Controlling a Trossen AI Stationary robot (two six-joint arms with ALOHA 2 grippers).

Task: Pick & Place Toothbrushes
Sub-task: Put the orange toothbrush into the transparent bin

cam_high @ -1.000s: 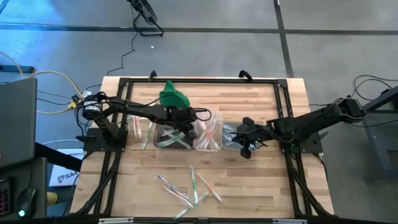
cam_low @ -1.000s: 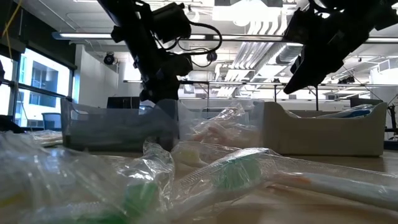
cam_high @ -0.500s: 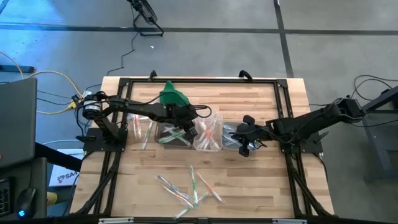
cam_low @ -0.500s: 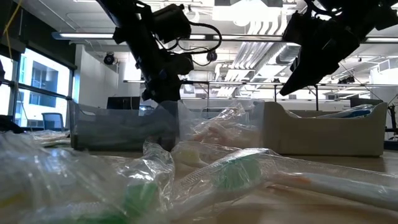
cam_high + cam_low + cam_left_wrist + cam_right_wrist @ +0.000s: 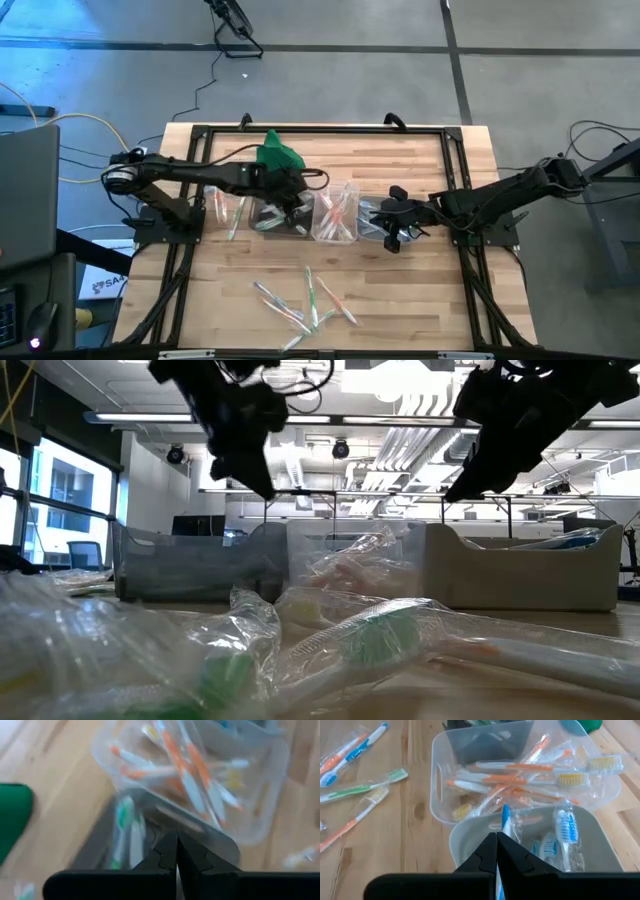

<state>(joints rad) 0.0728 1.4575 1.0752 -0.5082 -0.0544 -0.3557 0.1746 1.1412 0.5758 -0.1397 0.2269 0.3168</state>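
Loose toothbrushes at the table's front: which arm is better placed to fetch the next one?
Hard to call. The left pincer and right pincer are both shut and empty above the tubs; the loose toothbrushes lie between them, perhaps slightly nearer the left.

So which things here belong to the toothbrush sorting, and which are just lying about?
Part of the job:
- loose toothbrushes at the table's front
- dark tub, green brushes
- middle tub, orange brushes
- right-hand tub, blue brushes
- left hand, shut
- right hand, shut

Lying about:
- green cloth
- cables on the floor
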